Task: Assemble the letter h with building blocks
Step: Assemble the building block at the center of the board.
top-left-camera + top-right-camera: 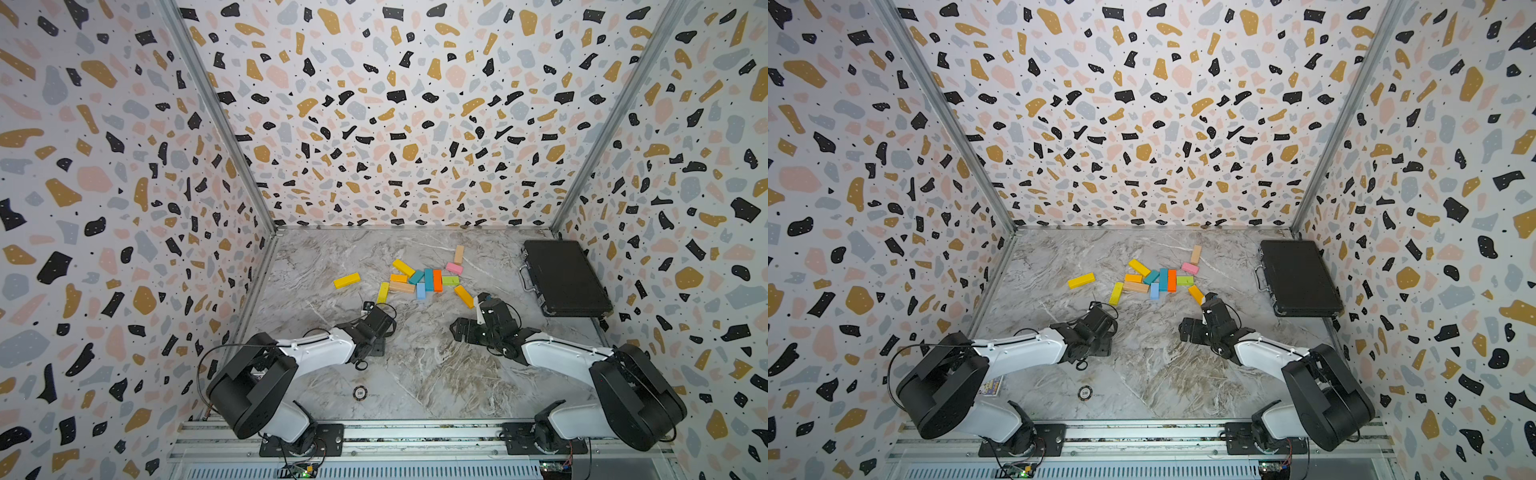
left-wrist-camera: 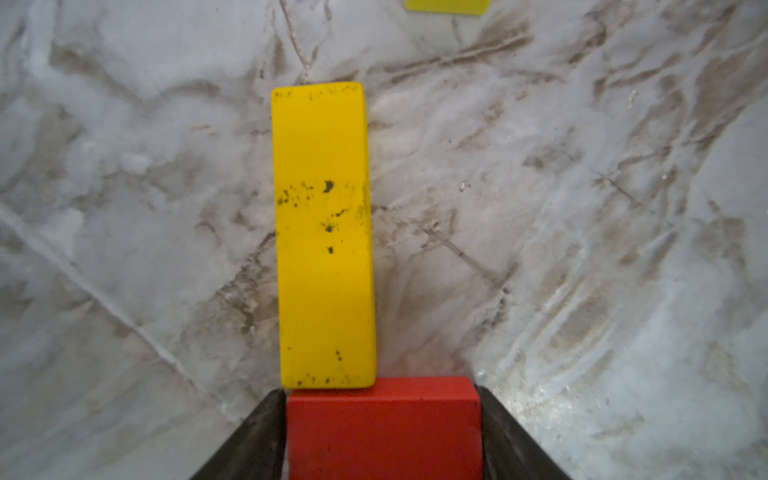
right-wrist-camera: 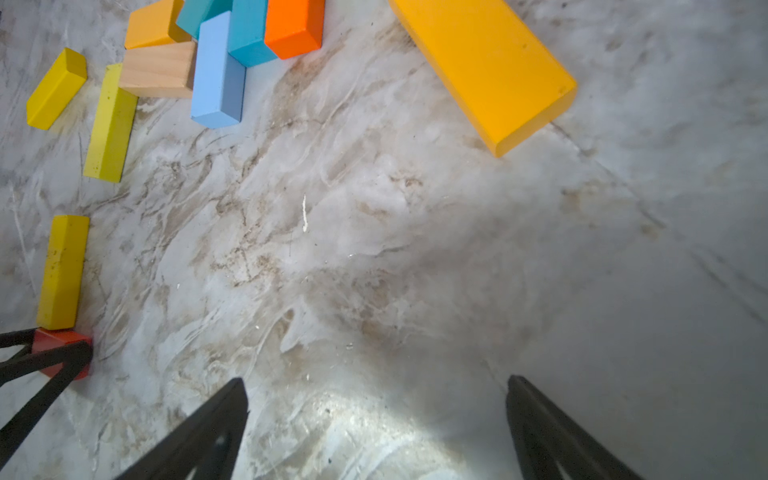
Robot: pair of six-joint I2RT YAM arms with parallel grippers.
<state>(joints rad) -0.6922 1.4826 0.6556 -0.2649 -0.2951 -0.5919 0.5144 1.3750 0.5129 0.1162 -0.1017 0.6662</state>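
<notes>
A red block [image 2: 384, 428] rests on the marble floor [image 2: 582, 249] between the fingers of my left gripper [image 2: 382, 390], which is opening. Its far end touches a scuffed yellow block [image 2: 324, 232] lying lengthwise ahead. The right wrist view shows the same pair, the yellow block [image 3: 62, 270] and the red block [image 3: 62, 345]. In both top views my left gripper [image 1: 368, 307] hides them. The other building blocks [image 1: 419, 278] lie jumbled at mid-floor, with one yellow block [image 1: 347, 280] apart to the left. My right gripper [image 3: 376, 382] is open and empty, just short of an amber block [image 3: 486, 70].
A closed black case [image 1: 565, 278] lies against the right wall. A small round disc [image 1: 360, 392] sits near the front rail between the two arm bases. Patterned walls close the floor on three sides.
</notes>
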